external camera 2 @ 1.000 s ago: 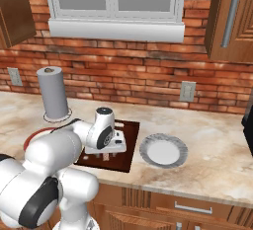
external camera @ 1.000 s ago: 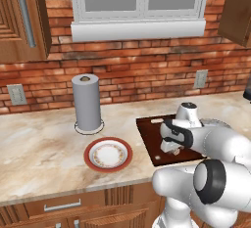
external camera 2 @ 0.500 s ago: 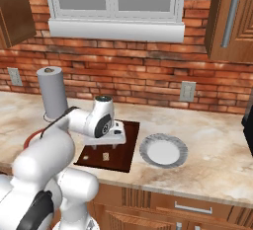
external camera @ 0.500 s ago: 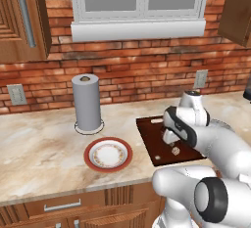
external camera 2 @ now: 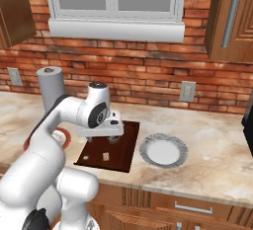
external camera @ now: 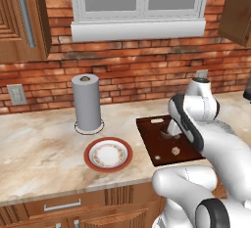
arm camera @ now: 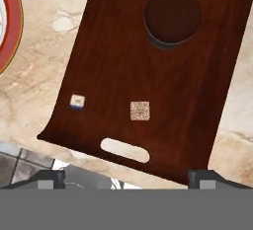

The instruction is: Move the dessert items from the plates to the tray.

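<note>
You are looking at a glossy white arm [external camera: 215, 139] with rounded links and dark joint bands; its small finger tips [arm camera: 49, 177] are showing dark, possibly grey.

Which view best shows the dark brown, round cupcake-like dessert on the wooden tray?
The hand view: the dark brown cupcake-like dessert sits unobstructed on the reddish-brown wooden tray, seen from above. In the left base view the arm hides most of it. In the right base view the hand covers that spot.

Glossy dark wooden tray [arm camera: 163, 91]
</note>
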Robot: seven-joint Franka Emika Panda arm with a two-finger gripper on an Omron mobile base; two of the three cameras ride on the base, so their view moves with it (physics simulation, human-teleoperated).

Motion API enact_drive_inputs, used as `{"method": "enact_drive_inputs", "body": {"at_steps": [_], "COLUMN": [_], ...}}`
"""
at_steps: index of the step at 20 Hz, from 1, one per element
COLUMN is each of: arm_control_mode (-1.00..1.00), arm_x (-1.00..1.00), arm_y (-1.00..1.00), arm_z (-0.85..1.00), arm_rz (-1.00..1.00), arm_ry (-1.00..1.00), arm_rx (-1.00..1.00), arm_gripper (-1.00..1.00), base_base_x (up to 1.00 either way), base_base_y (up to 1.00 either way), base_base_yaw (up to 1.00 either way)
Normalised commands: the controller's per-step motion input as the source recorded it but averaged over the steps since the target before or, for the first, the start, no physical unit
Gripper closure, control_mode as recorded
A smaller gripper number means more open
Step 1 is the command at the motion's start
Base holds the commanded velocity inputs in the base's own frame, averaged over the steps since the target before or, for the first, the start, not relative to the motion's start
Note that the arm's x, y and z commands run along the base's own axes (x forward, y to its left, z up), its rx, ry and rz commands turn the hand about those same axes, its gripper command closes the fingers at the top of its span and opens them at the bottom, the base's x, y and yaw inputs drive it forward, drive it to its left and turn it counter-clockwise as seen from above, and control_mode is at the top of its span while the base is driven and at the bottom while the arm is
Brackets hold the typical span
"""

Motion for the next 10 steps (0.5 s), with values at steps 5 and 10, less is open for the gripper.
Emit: {"method": "enact_drive_inputs", "body": {"at_steps": [5,10], "arm_control_mode": [-1.0,-1.0], "arm_x": [-0.27,-0.17], "arm_y": [0.0,0.0], "arm_z": [0.34,0.32], "arm_rz": [-0.06,-0.08], "arm_ry": [0.0,-0.05], "arm_rx": [0.0,0.0], "arm_gripper": [-1.0,-1.0], "base_base_x": [0.0,0.0], "base_base_y": [0.0,0.0], "base_base_yaw": [0.0,0.0]}}
